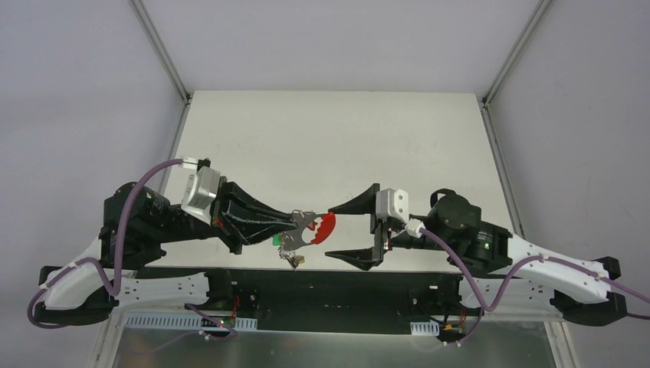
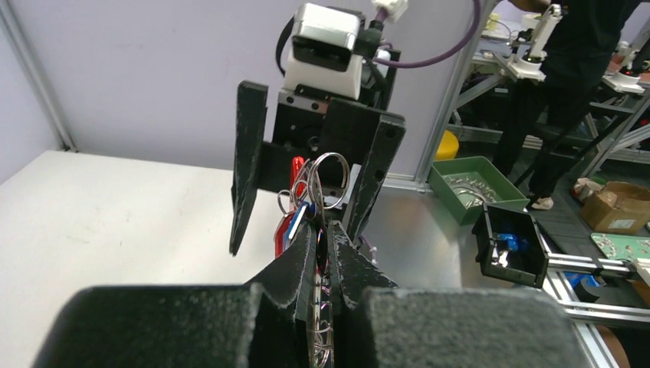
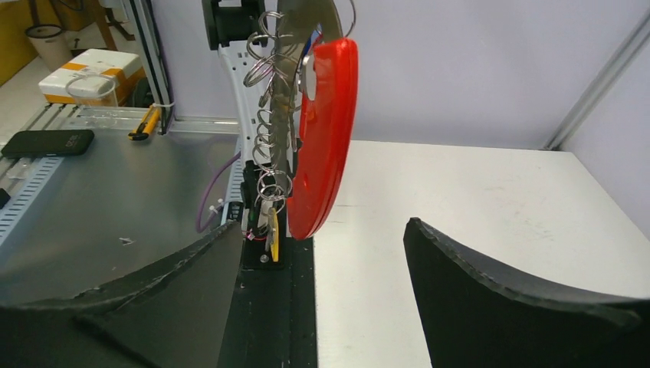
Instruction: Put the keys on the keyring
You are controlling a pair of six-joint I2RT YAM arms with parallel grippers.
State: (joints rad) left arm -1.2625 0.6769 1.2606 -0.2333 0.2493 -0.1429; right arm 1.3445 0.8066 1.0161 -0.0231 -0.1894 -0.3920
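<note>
My left gripper (image 1: 297, 224) is shut on the keyring (image 1: 310, 228), holding it in the air above the table's near edge. Its red curved clip (image 1: 328, 227) points right, and the silver chain (image 1: 288, 250) hangs down with a yellow key (image 1: 297, 261) at its end. In the left wrist view the rings (image 2: 331, 172) and a blue key head (image 2: 303, 218) stick out past my shut fingertips (image 2: 310, 244). My right gripper (image 1: 329, 231) stands open, one finger on each side of the red clip (image 3: 326, 138) and apart from it. The chain (image 3: 268, 138) and yellow key (image 3: 274, 234) hang left of the clip.
The white table (image 1: 329, 138) stretches away behind both arms. Off the table stand a green bin (image 2: 467, 184) and a black box (image 2: 510, 245). A white box (image 3: 92, 73), a flat black device (image 3: 46, 142) and a yellow-handled tool (image 3: 149, 123) lie on or beyond the metal shelf.
</note>
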